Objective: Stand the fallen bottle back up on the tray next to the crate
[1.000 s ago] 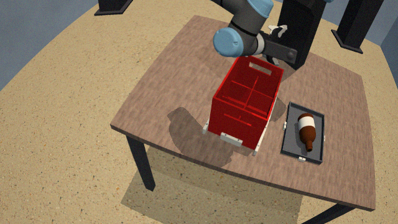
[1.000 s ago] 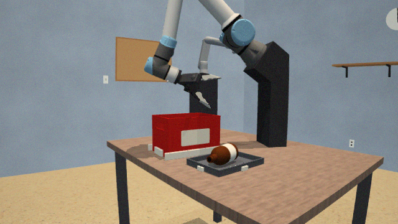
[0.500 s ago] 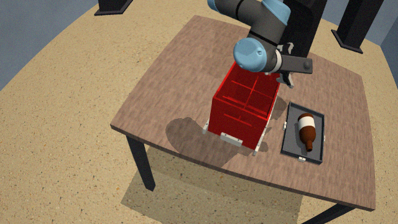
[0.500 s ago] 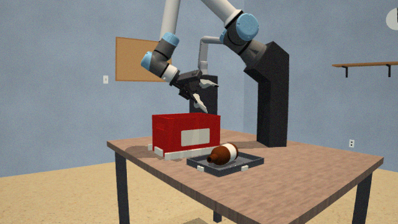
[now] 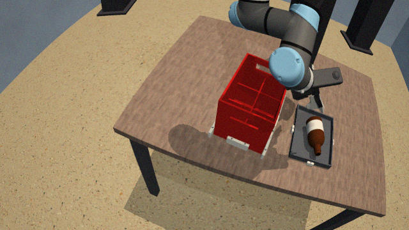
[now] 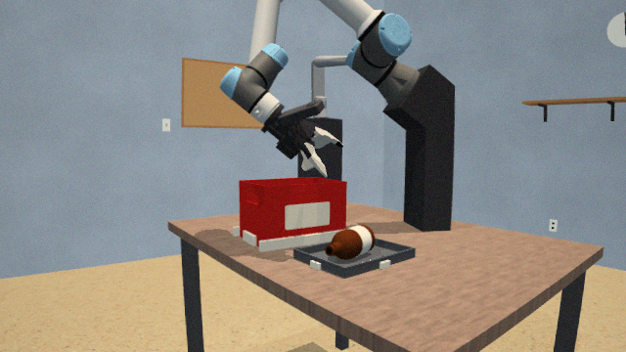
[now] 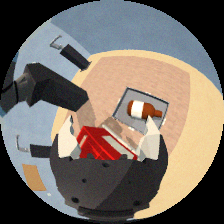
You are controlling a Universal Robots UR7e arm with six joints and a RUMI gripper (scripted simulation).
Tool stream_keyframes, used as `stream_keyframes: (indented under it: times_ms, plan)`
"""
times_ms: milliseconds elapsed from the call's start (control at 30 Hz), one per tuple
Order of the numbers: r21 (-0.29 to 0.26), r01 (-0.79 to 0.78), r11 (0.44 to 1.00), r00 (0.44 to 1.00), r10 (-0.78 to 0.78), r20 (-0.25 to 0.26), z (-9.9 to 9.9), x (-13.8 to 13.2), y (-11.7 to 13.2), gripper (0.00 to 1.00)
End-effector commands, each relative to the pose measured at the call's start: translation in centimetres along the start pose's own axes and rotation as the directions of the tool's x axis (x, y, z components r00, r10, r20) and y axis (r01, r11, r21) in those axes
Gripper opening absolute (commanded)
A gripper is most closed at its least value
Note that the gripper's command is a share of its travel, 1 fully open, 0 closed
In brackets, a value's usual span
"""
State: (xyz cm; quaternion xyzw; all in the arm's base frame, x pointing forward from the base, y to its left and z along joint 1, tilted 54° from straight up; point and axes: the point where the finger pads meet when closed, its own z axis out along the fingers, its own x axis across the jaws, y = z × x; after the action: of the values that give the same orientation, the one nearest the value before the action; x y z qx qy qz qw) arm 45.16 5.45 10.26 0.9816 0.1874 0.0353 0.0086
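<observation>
"So, from the top, where was the bottle point(image 5: 315, 135) point(image 6: 351, 242) point(image 7: 143, 109)?"
"Lying in the tray point(image 5: 295, 161) point(image 6: 346, 270) point(image 7: 116, 111), near the end effector point(image 5: 314, 103) point(image 6: 334, 160) point(image 7: 109, 116)."
"The exterior?"
"Below the wide-open fingers; the crate point(image 5: 244, 128) point(image 6: 264, 210) point(image 7: 91, 142) stood upright."
"The wrist?"
"Beyond one fingertip point(image 7: 150, 122)."

Your arm's wrist point(image 5: 286, 67) point(image 6: 250, 90) hides crate's point(image 5: 239, 128) point(image 6: 264, 210) far corner from you in top view; gripper body cuts off crate's lower part in your wrist view.
</observation>
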Motion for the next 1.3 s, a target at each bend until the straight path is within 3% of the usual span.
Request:
stream_keyframes:
  times_ms: [0,233,600,667,1167,1267]
  plan:
    - [-0.023,0.151,0.988,0.986,-0.152,-0.068,-0.3,4.0,-2.7,1.0]
    - [-0.048,0.277,0.96,0.952,-0.281,-0.124,-0.8,7.0,-5.6,1.0]
    - [-0.124,0.527,0.841,0.808,-0.541,-0.234,-2.2,12.7,-13.5,1.0]
    - [-0.124,0.527,0.841,0.808,-0.541,-0.234,-2.2,12.7,-13.5,1.0]
    - [-0.267,0.765,0.587,0.494,-0.799,-0.343,-4.7,17.7,-26.4,1.0]
    - [-0.277,0.775,0.568,0.47,-0.811,-0.348,-4.9,17.9,-27.3,1.0]
